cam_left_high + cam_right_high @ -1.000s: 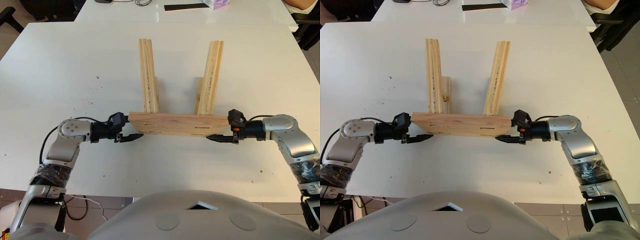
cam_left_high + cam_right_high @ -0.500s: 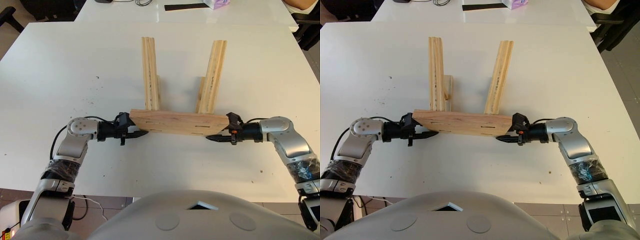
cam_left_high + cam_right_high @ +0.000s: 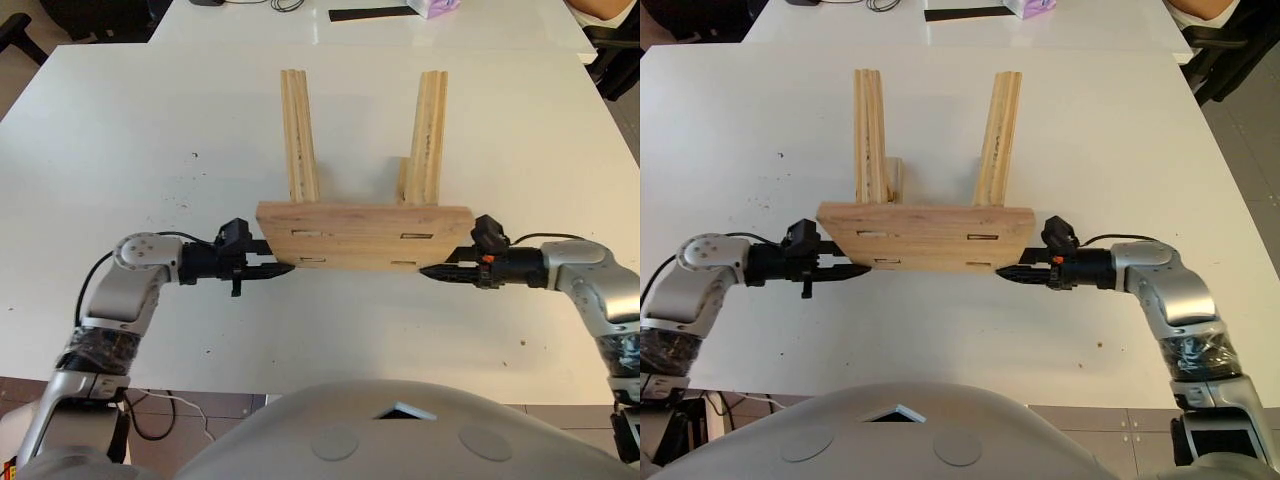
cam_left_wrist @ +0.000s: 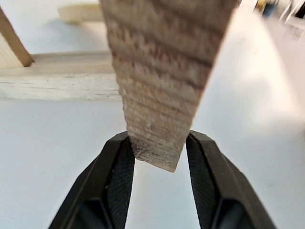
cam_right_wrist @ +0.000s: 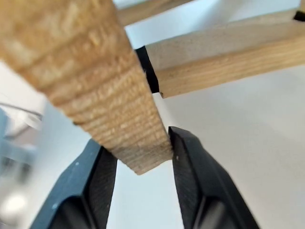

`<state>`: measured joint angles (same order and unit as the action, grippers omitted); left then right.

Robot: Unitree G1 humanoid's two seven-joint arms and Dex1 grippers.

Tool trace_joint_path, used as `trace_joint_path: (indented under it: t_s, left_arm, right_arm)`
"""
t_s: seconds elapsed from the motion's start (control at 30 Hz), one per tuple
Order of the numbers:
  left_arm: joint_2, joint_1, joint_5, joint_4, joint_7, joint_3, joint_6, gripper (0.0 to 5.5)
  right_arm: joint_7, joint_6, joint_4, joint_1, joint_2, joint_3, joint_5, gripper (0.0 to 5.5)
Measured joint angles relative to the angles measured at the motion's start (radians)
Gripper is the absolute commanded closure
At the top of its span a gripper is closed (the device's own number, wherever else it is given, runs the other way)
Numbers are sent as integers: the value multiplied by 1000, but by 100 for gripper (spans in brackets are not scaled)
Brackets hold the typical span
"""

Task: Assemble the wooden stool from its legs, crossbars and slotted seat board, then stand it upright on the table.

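stool (image 3: 362, 212): seat board (image 3: 925, 238) up on edge near the robot, legs (image 3: 298, 135) pointing away over the tabletop (image 3: 120, 130)
left claw (image 3: 262, 270): pinched on the board's lower left corner, shallow bite
right claw (image 3: 440, 271): pinched likewise on the lower right corner
risk: a corner may slip out while tipping, so the stool drops or twists

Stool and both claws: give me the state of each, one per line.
stool: assembled, not upright, legs pointing away across the table.
left claw: shut on the seat board, left end.
right claw: shut on the seat board, right end.
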<state>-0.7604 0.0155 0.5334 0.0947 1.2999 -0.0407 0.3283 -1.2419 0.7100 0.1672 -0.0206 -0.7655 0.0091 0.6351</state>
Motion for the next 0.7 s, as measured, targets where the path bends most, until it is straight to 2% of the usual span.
trace_joint_path:
  t_s: [0.2,0.33,0.47,0.7]
  left_arm:
    - [-21,65,323,89,-91,98,131,392]
    - [7,135,627,147,-250,127,137,392]
    - [120,171,963,257,-551,124,87,392]
    - [366,138,1237,430,-1124,88,-74,410]
  right_arm:
    - [122,73,32,-34,-60,-106,354,390]
    - [271,31,62,-87,-43,-152,637,390]
    - [562,-105,150,-114,125,-158,919,392]
    - [1207,-352,345,-32,532,-42,1113,413]
